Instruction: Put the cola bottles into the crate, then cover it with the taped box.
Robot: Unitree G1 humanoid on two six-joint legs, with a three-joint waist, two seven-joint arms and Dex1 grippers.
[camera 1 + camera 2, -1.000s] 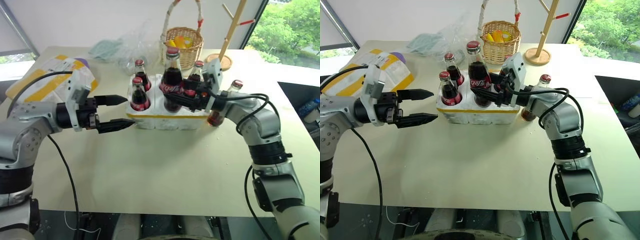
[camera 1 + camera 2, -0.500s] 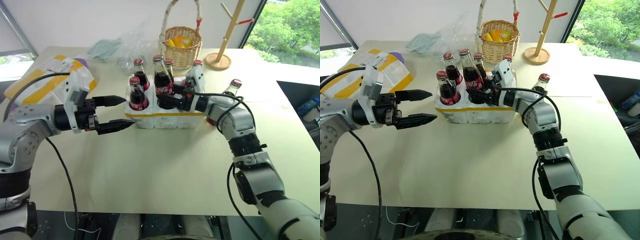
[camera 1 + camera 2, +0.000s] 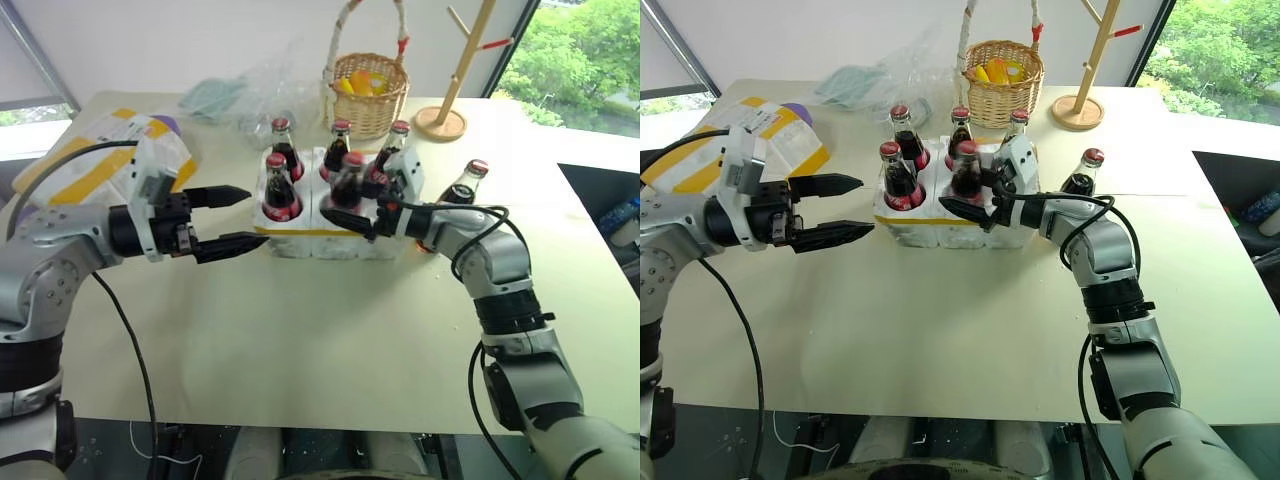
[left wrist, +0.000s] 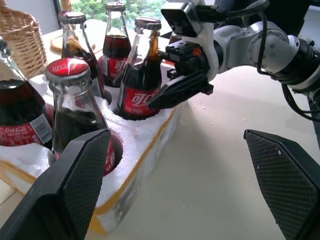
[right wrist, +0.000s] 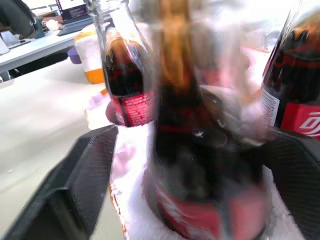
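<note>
The white crate (image 3: 300,236) with its yellow band sits mid-table and holds several cola bottles. My right gripper (image 3: 350,205) is open around the bottle (image 3: 348,180) in the front middle well, with a finger (image 5: 90,170) on either side and a gap to the glass. One more cola bottle (image 3: 463,185) stands on the table to the right of the crate, behind my right forearm. My left gripper (image 3: 252,215) hangs open beside the crate's left end, holding nothing. The taped box (image 3: 95,155) lies at the far left.
A wicker basket (image 3: 367,92) with fruit stands behind the crate, with a wooden stand (image 3: 455,105) to its right. Crumpled clear plastic (image 3: 245,95) lies at the back left. Bare tabletop (image 3: 320,330) stretches in front of the crate.
My right gripper has lowered the bottle it held into the front middle well and opened its fingers. The left gripper has stayed where it was.
</note>
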